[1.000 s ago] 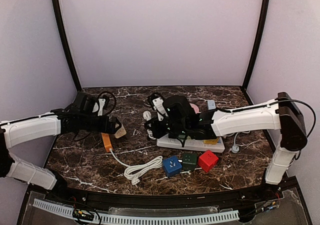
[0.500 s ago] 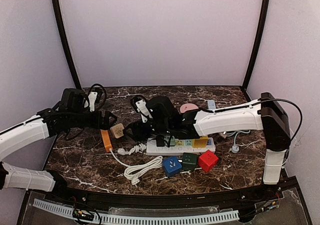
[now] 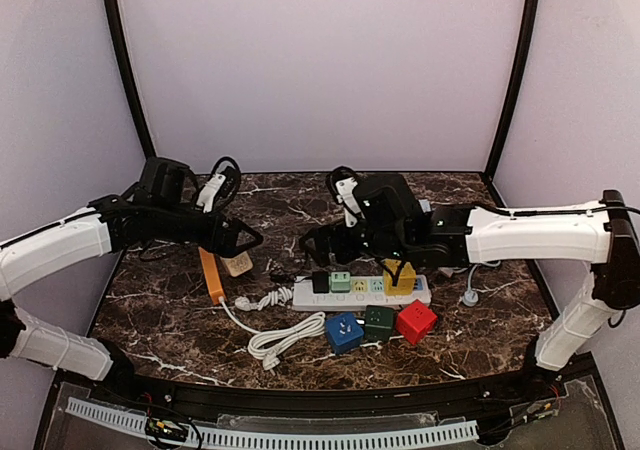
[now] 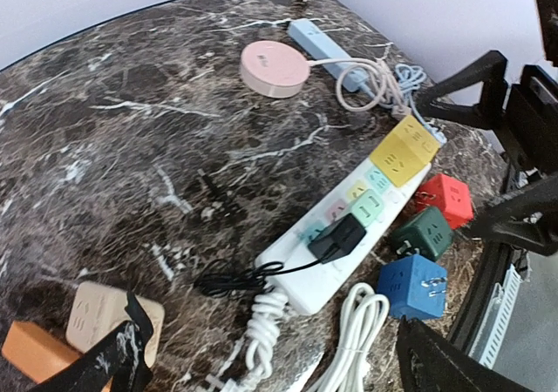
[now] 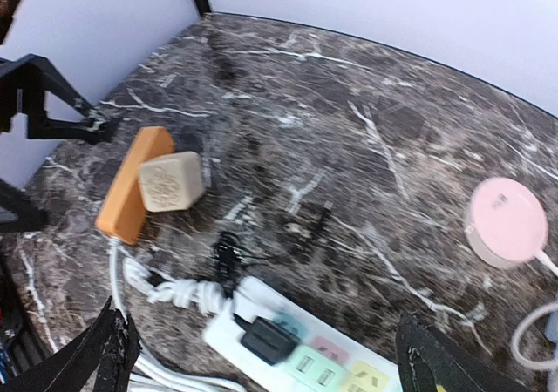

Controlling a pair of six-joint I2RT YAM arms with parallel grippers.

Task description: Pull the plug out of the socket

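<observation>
A white power strip [image 3: 362,290] lies across the middle of the marble table. A black plug [image 3: 320,282] sits in a socket near its left end, with a thin black cord [image 4: 228,279] bunched beside it. The left wrist view shows the plug [image 4: 338,238] seated on the strip [image 4: 301,283]; the right wrist view shows it there too. My right gripper [image 3: 312,247] hovers open above and just behind the strip's left end, holding nothing. My left gripper [image 3: 243,242] is open too, left of the strip and above a beige cube [image 3: 237,263].
An orange block [image 3: 211,275] lies against the beige cube. A yellow cube [image 3: 399,276] sits on the strip's right part. Blue [image 3: 343,331], green [image 3: 379,321] and red [image 3: 415,320] cubes and a white bundled cable [image 3: 285,340] lie in front. A pink disc [image 4: 275,67] lies behind.
My right gripper, shut over the strip's left end a second ago, has opened and drawn back to the right. The strip has shifted left. The left arm swung right, toward the beige cube.
</observation>
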